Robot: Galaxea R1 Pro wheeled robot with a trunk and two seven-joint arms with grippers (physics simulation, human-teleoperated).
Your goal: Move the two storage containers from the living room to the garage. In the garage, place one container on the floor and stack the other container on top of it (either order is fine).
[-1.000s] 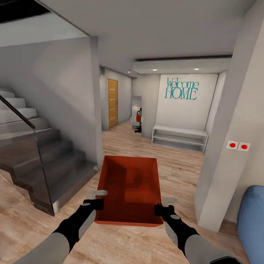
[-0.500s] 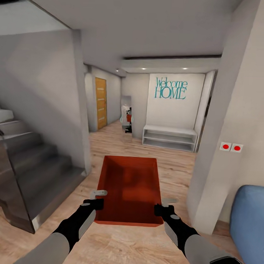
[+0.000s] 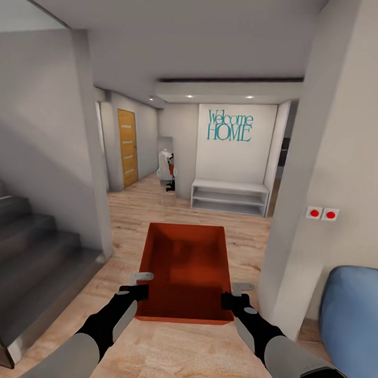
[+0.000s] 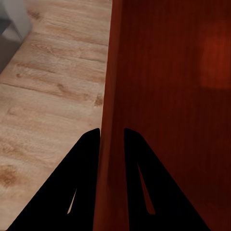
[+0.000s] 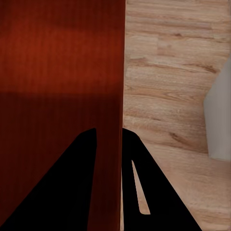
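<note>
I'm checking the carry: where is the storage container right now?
In the head view the storage container is held low and central above the wood floor, its side walls gripped by the left gripper and right gripper.

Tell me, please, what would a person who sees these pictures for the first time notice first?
First, the orange-red storage container, held low in the centre of the head view above the wood-plank floor, with the left gripper and right gripper clamped on its side walls. Next, the teal "Welcome HOME" lettering on the far wall, above a white shelf.
</note>
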